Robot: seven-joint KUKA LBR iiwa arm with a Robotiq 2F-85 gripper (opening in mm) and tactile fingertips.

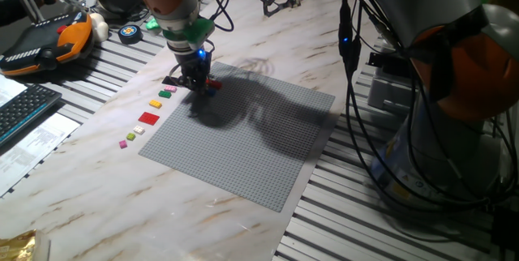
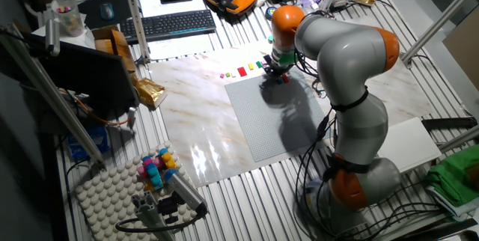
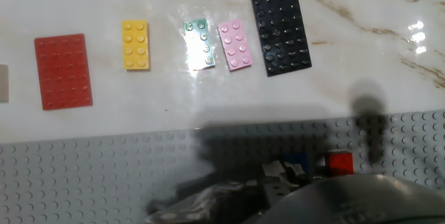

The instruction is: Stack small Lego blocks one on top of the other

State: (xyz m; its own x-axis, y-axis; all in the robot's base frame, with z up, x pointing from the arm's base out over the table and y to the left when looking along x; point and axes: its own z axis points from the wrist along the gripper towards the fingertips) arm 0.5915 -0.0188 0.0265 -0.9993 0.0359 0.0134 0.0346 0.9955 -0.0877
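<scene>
1. Right now we judge the work to be at the pick or place stage: the hand (image 1: 197,80) sits low over the far edge of the grey baseplate (image 1: 243,143), just beside the red brick (image 3: 340,163) and the blue brick (image 3: 295,161).
2. Seen from the hand view, the two small bricks lie on the baseplate studs side by side, close together, the red one in clear sight and the blue one partly hidden by the hand's own body.
3. We cannot tell whether the fingers are spread or pinching a brick; the hand blocks its own tips in every view.
4. Next, in our judgement, one brick needs lifting, squaring over the other, and pressing straight down so the studs seat.
5. On the desk (image 1: 97,180) beyond the baseplate lie a black plate (image 3: 279,25), a pink brick (image 3: 235,45), a pale green brick (image 3: 198,44), a yellow brick (image 3: 135,44) and a larger red plate (image 3: 63,70).
6. We read no brand, label or writing anywhere.
</scene>
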